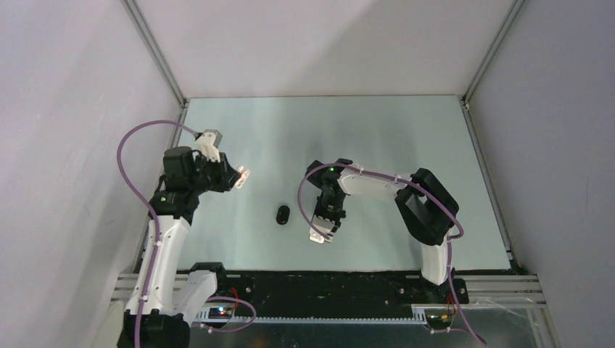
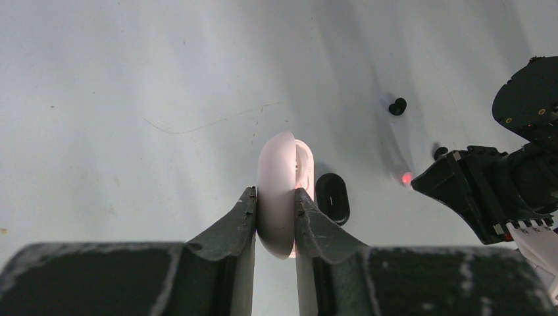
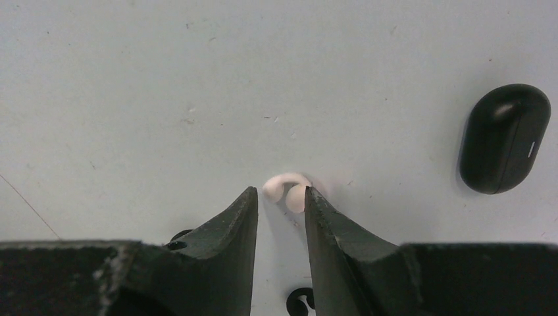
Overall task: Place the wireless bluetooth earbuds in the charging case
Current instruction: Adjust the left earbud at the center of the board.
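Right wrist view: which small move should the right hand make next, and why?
Probably ease the right hand slightly forward around the white earbud, before closing. The bud lies on the table at the parted fingertips, only partly between them.

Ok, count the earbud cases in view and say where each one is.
2. The white case is clamped on edge in the left gripper; the black charging case lies on the table, near its middle. None seems hidden.

White-and-black arms (image 1: 168, 243) carry purple cables (image 1: 122, 154), with dark, wedge-shaped tool fingers (image 3: 227, 227).
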You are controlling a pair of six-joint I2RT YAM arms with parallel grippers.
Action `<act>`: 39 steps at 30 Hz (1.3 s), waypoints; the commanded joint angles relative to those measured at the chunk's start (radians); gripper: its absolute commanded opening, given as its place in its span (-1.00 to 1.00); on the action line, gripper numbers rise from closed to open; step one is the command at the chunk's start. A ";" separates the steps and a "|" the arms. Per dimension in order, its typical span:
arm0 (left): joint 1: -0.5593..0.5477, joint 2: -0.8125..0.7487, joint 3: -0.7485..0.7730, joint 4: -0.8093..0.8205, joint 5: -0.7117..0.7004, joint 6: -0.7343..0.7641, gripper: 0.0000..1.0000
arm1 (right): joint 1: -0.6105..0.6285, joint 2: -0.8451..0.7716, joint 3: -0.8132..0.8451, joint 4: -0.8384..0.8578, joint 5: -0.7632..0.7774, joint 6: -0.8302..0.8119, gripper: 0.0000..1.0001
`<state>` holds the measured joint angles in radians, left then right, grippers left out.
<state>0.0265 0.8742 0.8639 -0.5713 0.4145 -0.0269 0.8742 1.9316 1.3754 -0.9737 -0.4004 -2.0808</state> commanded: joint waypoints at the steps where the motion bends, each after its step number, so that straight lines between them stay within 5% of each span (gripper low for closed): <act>1: 0.011 -0.012 0.002 0.026 0.010 -0.007 -1.00 | 0.007 -0.020 0.010 -0.017 -0.008 -0.090 -0.25; 14: 0.014 -0.009 0.003 0.026 0.016 -0.014 -1.00 | 0.006 0.052 0.037 0.031 0.027 0.007 -0.24; 21: 0.014 -0.007 0.008 0.025 0.018 -0.016 -1.00 | 0.011 0.135 0.171 -0.034 0.009 0.265 -0.39; 25: 0.014 -0.005 0.013 0.025 0.025 -0.020 -1.00 | 0.012 0.152 0.240 -0.029 -0.040 0.604 -0.40; 32: 0.015 -0.005 0.018 0.031 0.023 -0.028 -1.00 | 0.011 0.108 0.206 0.130 0.028 1.440 -0.42; 39: 0.014 -0.004 0.022 0.034 0.024 -0.033 -1.00 | -0.033 0.200 0.257 0.068 -0.001 1.883 -0.14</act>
<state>0.0334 0.8753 0.8639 -0.5709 0.4225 -0.0456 0.8677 2.0777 1.5784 -0.8562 -0.3786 -0.5762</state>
